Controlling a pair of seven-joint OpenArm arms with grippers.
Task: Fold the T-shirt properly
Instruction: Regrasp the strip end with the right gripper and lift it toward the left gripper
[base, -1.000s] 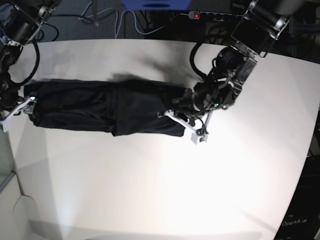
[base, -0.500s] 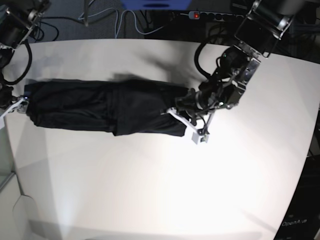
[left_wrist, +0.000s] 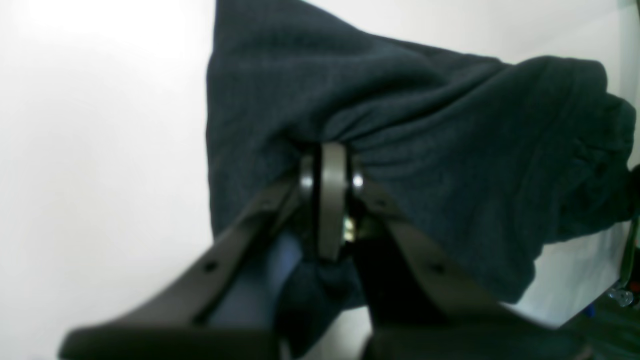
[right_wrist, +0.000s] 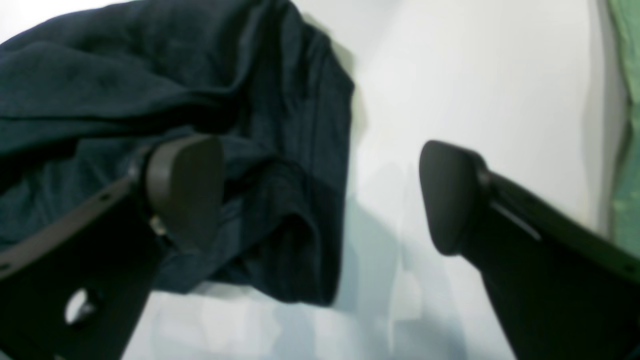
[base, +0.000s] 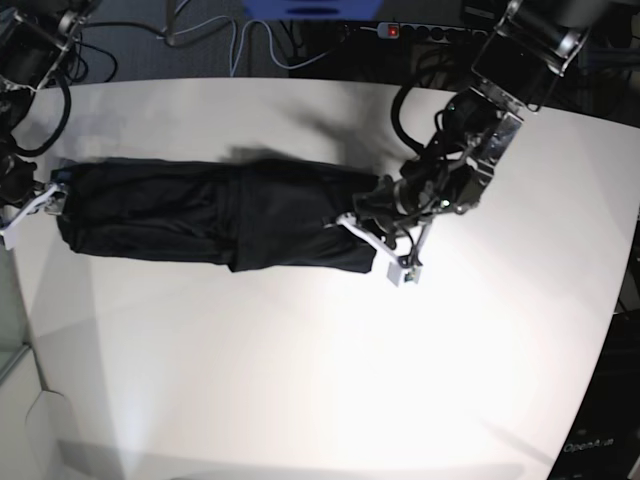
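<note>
The black T-shirt (base: 210, 215) lies as a long folded band across the white table (base: 300, 380). At its right end in the base view, my left gripper (base: 375, 245) is shut on a pinch of fabric. The left wrist view shows the closed fingertips (left_wrist: 327, 170) biting into the bunched T-shirt (left_wrist: 450, 150). My right gripper (base: 28, 212) stands open at the band's left end. In the right wrist view the right gripper (right_wrist: 317, 190) has one finger (right_wrist: 185, 185) over the T-shirt (right_wrist: 150, 75) and the other finger (right_wrist: 450, 195) over bare table.
A power strip (base: 400, 30) with a red light and loose cables (base: 240, 45) lie beyond the table's far edge. Something green (right_wrist: 627, 125) shows past the table's edge in the right wrist view. The table's left edge runs close to my right gripper.
My right gripper's jaws stayed wide open and it shifted slightly at the shirt's left end. The left gripper kept its pinch and nudged the right end slightly rightward.
</note>
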